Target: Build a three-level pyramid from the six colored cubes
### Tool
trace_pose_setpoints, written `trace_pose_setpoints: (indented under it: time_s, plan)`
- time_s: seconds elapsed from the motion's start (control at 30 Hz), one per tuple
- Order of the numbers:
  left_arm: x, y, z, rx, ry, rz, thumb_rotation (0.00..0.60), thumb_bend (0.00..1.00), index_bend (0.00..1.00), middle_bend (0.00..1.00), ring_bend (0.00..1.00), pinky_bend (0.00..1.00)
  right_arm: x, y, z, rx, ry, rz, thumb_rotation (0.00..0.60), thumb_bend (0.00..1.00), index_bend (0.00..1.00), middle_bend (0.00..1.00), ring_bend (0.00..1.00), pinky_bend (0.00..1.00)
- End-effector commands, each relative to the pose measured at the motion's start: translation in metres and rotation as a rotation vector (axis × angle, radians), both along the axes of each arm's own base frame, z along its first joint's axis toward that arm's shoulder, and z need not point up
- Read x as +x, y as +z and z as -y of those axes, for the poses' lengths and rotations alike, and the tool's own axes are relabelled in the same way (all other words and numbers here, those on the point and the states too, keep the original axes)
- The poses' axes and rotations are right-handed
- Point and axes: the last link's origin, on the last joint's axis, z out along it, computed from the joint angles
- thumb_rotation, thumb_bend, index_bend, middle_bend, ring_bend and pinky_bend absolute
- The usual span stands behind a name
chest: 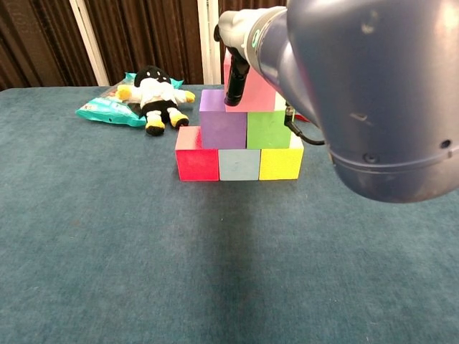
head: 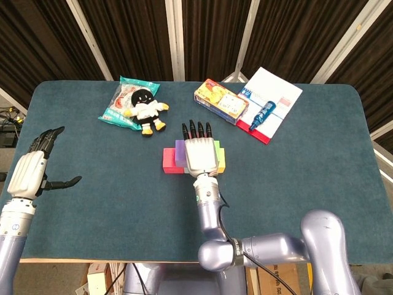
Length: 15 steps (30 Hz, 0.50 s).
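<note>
right hand (head: 200, 153): grasping pink cube (chest: 258, 92), fingers (chest: 235, 79) over its front; grip mostly hidden by arm
pink cube: atop purple cube (chest: 222, 127) and green cube (chest: 268, 129)
left hand (head: 32, 169): released, fingers apart, at table's left edge

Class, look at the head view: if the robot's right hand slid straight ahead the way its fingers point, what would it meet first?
Probably the snack box: the right hand, holding the pink cube, points at its left end. Depth is unclear.

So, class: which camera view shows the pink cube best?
The chest view: the pink cube shows its front face atop the purple cube and green cube. In the head view, the right hand covers it completely.
</note>
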Motion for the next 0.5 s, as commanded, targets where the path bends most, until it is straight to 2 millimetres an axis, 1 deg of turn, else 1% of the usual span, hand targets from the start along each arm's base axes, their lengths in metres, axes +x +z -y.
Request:
trace_pose_setpoints:
  time_s: [0.03,0.37,0.5]
  plan:
    - [0.0,0.0,0.0,0.0,0.0,0.0,0.6,0.13,0.0,0.06,0.0,0.0,0.0,0.0,0.0,0.0,-0.001,0.001,0.6,0.32,0.0,0.0,0.0,0.0]
    - [0.0,0.001,0.0,0.003,-0.001,0.002,0.6,0.13,0.0,0.06,0.0,0.0,0.002,0.006,-0.01,0.01,0.012,0.015,0.6,0.32,0.0,0.0,0.0,0.0]
    - [0.0,0.001,0.0,0.005,-0.001,0.002,0.6,0.13,0.0,0.06,0.0,0.0,0.001,0.014,-0.015,0.01,0.016,0.011,0.6,0.32,0.0,0.0,0.0,0.0]
